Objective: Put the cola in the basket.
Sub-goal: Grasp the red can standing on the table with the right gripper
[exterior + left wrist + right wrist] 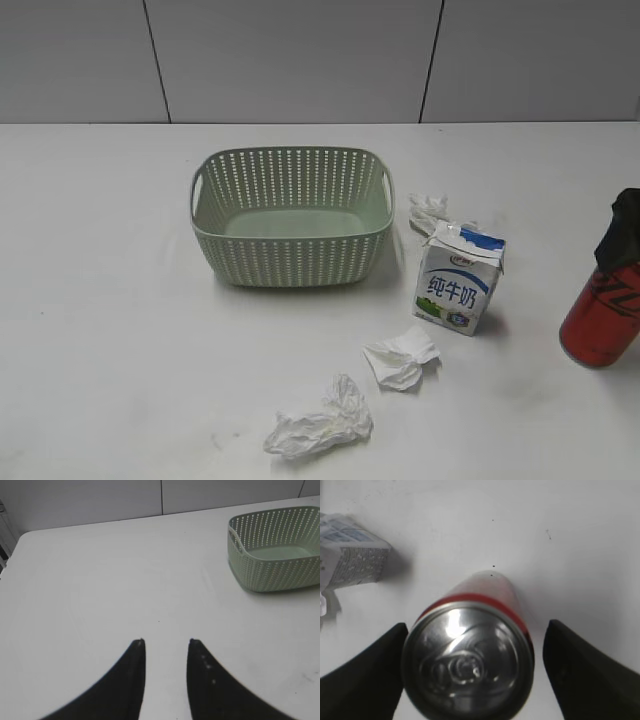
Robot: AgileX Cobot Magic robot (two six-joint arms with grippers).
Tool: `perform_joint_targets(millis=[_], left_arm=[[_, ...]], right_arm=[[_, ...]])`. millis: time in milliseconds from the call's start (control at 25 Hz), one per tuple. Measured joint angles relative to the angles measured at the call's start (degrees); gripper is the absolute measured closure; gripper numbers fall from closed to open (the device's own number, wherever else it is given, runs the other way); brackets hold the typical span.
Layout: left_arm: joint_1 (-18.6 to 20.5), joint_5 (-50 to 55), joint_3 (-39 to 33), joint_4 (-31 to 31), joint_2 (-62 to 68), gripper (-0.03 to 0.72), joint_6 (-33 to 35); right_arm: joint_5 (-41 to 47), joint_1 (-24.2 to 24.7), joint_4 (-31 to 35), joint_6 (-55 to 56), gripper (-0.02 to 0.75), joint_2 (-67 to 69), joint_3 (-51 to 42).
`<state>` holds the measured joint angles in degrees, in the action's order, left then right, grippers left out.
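The cola [600,325], a red can with black lettering, stands on the white table at the far right edge of the exterior view. My right gripper [622,235] is over its top. In the right wrist view the can's silver top [470,665] sits between the fingers of my right gripper [476,625], which is open; the left finger is at the can and a gap shows at the right finger. The pale green basket [290,255] stands empty at centre, well left of the can. My left gripper [165,641] is open and empty over bare table, with the basket [270,575] to its far right.
A white-and-blue milk carton [460,290] stands between basket and can, and shows in the right wrist view [350,555]. Crumpled tissues lie at the front [320,420], in front of the carton [400,358] and behind it [432,212]. A grey wall runs behind the table.
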<state>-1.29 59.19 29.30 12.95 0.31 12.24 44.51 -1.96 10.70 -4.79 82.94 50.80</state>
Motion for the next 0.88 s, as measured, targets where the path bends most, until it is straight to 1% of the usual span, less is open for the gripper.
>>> perform_joint_targets(millis=[280,360,440,560,720,880], left_arm=[[0.0,0.0,0.0,0.0,0.0,0.459,0.0],[0.0,0.0,0.0,0.0,0.0,0.459,0.0],[0.0,0.0,0.0,0.0,0.0,0.459,0.0],[0.0,0.0,0.0,0.0,0.0,0.459,0.0],[0.0,0.0,0.0,0.0,0.0,0.460,0.0],[0.0,0.0,0.0,0.0,0.0,0.460,0.0]], right_arm=[[0.0,0.0,0.1,-0.1,0.134,6.3,1.4],[0.1,0.0,0.1,-0.1,0.159,6.7,1.4],[0.3,0.0,-0.4,-0.1,0.207,6.8,1.6],[1.2,0.0,-0.4,0.0,0.218,6.9,1.9],[5.1,0.0,-0.7,-0.4,0.218,7.0,4.1],[10.4,0.0,-2.3,-0.6,0.218,7.0,10.7]])
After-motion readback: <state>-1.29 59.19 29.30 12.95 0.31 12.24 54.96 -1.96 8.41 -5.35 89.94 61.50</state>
